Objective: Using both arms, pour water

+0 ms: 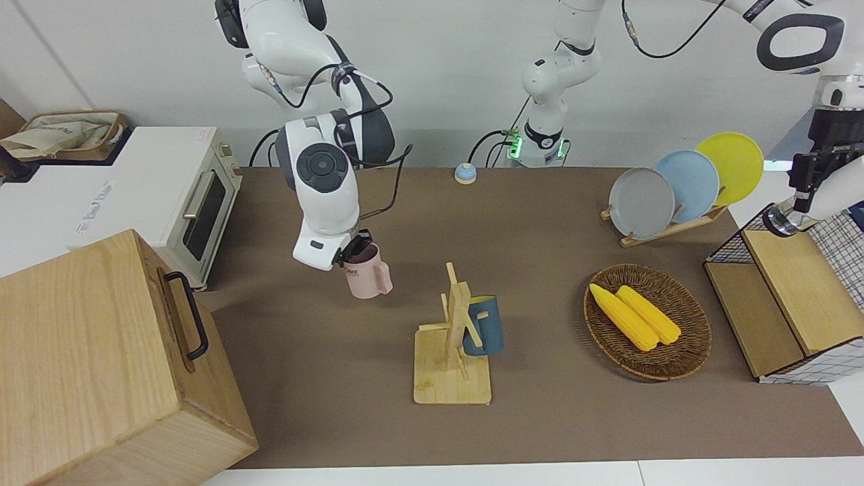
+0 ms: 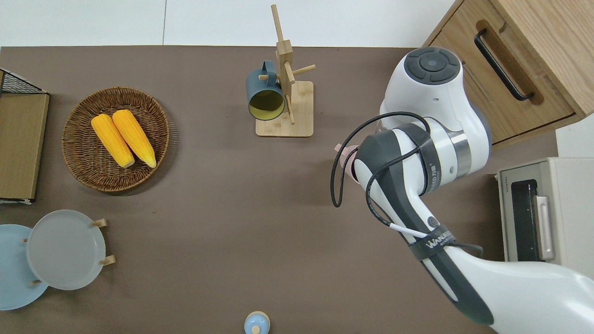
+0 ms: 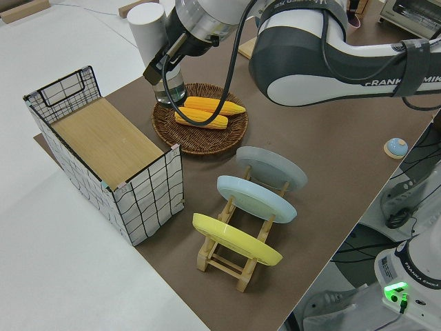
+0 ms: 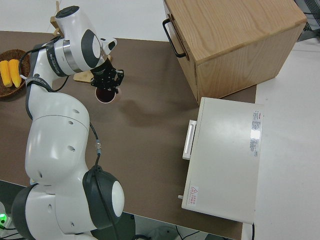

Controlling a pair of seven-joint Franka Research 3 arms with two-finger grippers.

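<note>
My right gripper is shut on the rim of a pink mug, toward the right arm's end of the table. The arm hides most of the mug from overhead. The mug is held clear of the table. My left gripper is shut on a white cylinder with a clear end, held up at the left arm's end near the wire crate, outside the overhead view. A dark blue mug hangs on a wooden mug rack.
A wicker basket holds two corn cobs. A rack with three plates stands nearer to the robots than the basket. A toaster oven and a wooden cabinet stand at the right arm's end. A blue bell sits by the arm bases.
</note>
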